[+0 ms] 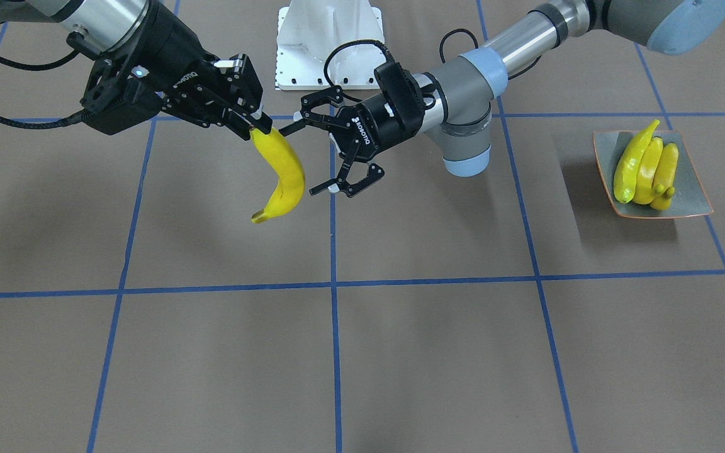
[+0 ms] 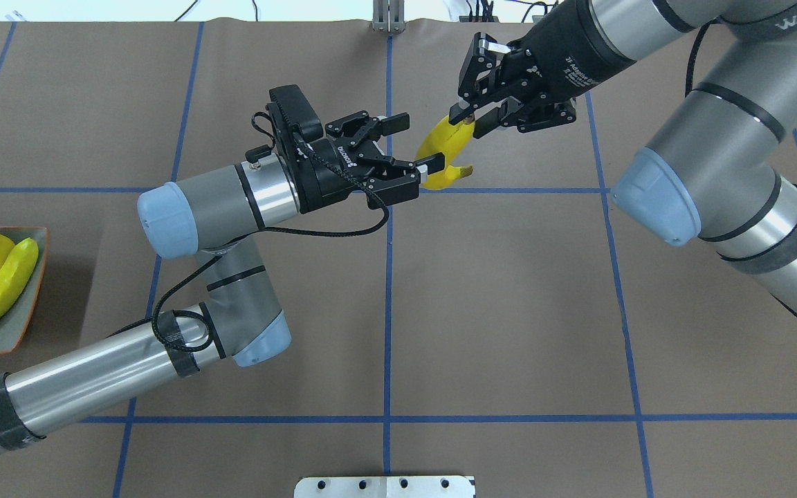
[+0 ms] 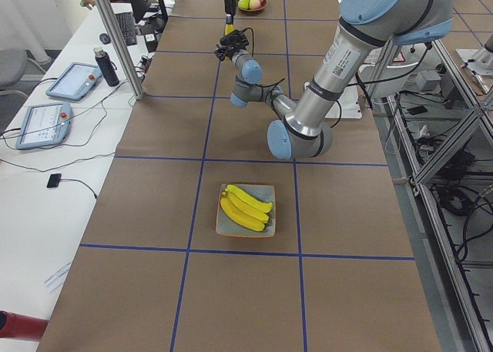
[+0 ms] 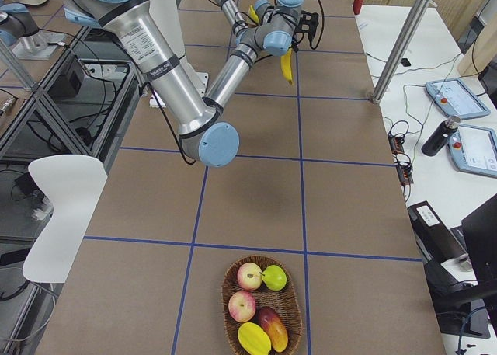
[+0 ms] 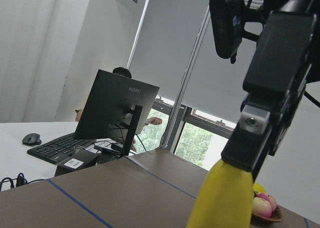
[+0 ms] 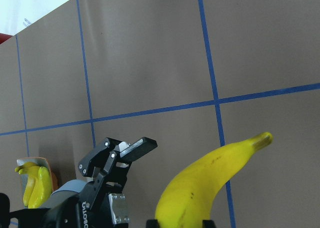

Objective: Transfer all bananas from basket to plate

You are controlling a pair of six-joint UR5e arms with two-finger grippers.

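The table [image 1: 400, 352] is wrapped in brown paper, with blue tape lines [image 1: 333, 314] gridding it. A white mounting plate [image 1: 329, 44] sits at the table's robot-side edge. Along the table's far side there's a white desk [image 3: 54, 213] with tablets [image 3: 73, 80], a dark bottle [image 3: 108, 67], a monitor [image 5: 117, 111], keyboard [image 5: 55, 147] and mouse [image 5: 31, 138]. There's a white chair [image 4: 62, 215] off the table's opposite side.

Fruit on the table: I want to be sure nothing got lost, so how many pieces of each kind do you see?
Bananas: 4, with 3 on the plate and 1 held banana in the right pincer
Other fruit in the basket: 5
Total: 9 pieces
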